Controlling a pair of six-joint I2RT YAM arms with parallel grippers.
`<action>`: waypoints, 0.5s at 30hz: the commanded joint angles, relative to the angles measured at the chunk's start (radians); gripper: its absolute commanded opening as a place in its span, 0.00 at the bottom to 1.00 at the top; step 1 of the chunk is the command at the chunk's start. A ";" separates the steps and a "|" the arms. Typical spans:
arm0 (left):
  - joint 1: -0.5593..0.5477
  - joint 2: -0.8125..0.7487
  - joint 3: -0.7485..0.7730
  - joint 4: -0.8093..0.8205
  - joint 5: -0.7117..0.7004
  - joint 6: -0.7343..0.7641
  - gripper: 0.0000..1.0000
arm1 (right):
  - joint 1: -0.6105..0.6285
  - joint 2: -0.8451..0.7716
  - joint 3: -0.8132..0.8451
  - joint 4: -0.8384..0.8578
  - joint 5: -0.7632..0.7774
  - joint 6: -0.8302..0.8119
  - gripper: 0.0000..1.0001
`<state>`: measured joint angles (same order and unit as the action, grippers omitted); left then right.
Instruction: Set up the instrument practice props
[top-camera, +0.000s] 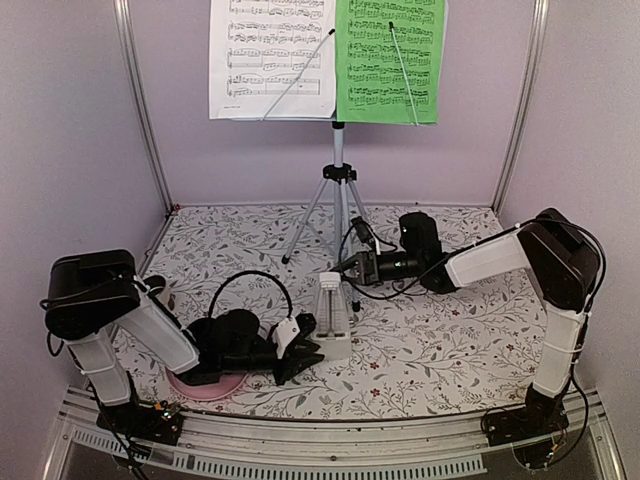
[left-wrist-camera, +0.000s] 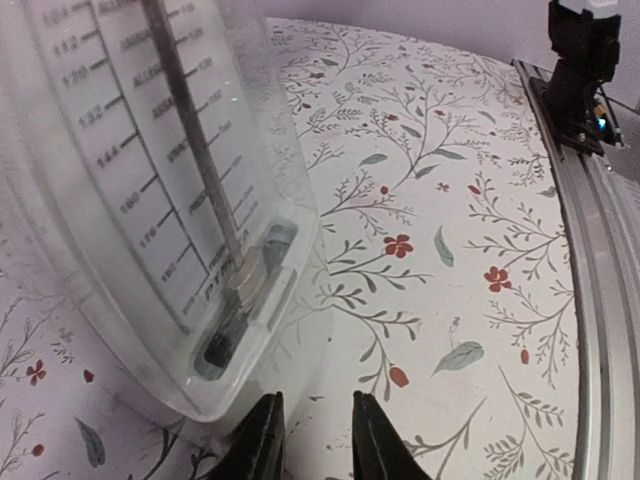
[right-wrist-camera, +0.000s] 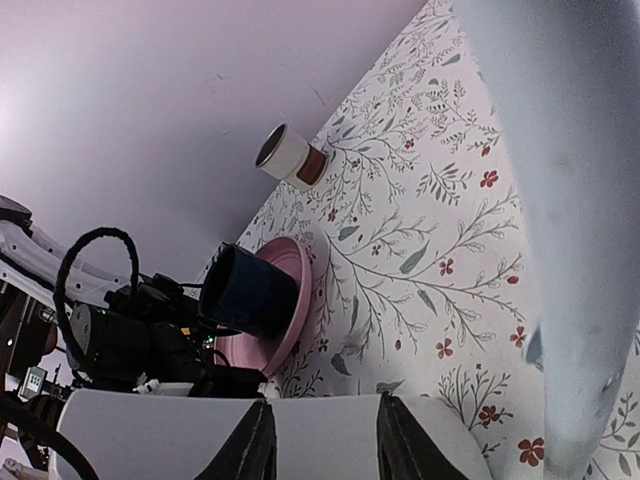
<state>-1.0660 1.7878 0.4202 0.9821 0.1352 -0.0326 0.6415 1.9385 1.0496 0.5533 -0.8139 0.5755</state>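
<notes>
High rear overview; two wrist close-ups, metronome (left-wrist-camera: 150, 200) in both.

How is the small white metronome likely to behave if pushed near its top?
The metronome stands tall on a narrow base, so a high push would probably tip it rather than slide it. Its clear front cover looks smooth and hard, likely slippery to pinch. The thin pendulum rod behind it seems fragile.

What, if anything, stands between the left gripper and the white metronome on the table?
Nothing visible does. In the left wrist view the metronome rises directly beyond the left gripper, and only a short stretch of bare floral tablecloth separates the fingertips from its base.
</notes>
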 joint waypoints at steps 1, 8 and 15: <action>0.050 -0.029 -0.010 0.010 -0.148 -0.021 0.25 | 0.005 0.015 -0.058 0.010 0.001 -0.031 0.35; 0.098 -0.065 -0.023 -0.002 -0.184 -0.040 0.25 | 0.011 -0.021 -0.136 0.012 -0.012 -0.045 0.30; 0.127 -0.186 -0.093 0.045 -0.097 0.006 0.51 | 0.048 -0.081 -0.228 0.034 -0.024 -0.011 0.31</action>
<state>-0.9554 1.6848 0.3748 0.9684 -0.0120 -0.0597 0.6495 1.9202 0.8799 0.5667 -0.7982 0.5518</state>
